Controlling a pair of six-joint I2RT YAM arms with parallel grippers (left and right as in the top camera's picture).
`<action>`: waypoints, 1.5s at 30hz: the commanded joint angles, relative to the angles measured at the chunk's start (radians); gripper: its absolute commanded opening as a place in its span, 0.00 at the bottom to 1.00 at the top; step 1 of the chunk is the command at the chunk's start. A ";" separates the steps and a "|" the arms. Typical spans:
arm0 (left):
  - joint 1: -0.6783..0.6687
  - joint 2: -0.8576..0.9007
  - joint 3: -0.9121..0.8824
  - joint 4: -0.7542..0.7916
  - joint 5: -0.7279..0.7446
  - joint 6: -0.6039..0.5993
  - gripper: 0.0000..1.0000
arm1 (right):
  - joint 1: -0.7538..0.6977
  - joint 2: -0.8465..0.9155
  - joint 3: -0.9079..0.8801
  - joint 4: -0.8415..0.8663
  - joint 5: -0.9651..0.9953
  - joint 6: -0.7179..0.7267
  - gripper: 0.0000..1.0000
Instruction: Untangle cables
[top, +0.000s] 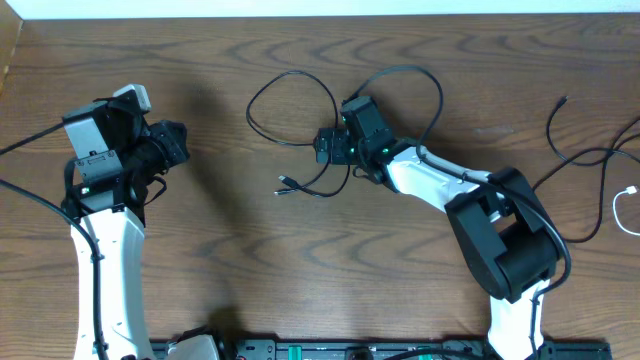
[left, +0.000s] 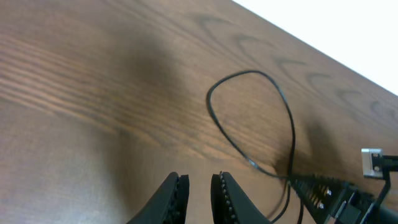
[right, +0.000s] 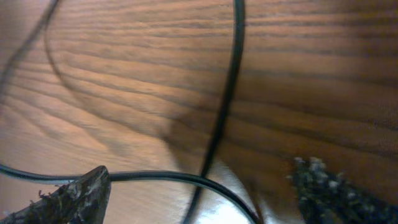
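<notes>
Right wrist view: wide right pincer (right: 199, 193) straddles thin, limp black cable (right: 225, 106) on table (right: 311, 50); pinch one strand. Left pincer (left: 198, 196) narrow, empty.

Both arms wore white link shells with black joint housings. The left end effector (top: 172, 143) was black, with ribbed inner finger (left: 227, 196) faces. The right end effector (top: 326, 146) was black too, its fingertips (right: 74, 196) rough and worn, green lights glowing on the wrist.

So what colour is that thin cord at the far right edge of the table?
White: the thin cord shows best in the overhead view.
</notes>
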 joint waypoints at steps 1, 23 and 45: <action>-0.003 -0.009 0.008 -0.019 -0.012 0.020 0.19 | 0.006 0.097 -0.024 -0.032 0.004 -0.125 0.89; -0.003 -0.009 0.008 -0.055 -0.011 0.021 0.19 | 0.010 0.196 -0.024 -0.256 -0.311 -0.446 0.89; -0.003 -0.009 0.008 -0.065 -0.011 0.020 0.19 | 0.063 0.196 -0.024 -0.075 0.046 0.243 0.52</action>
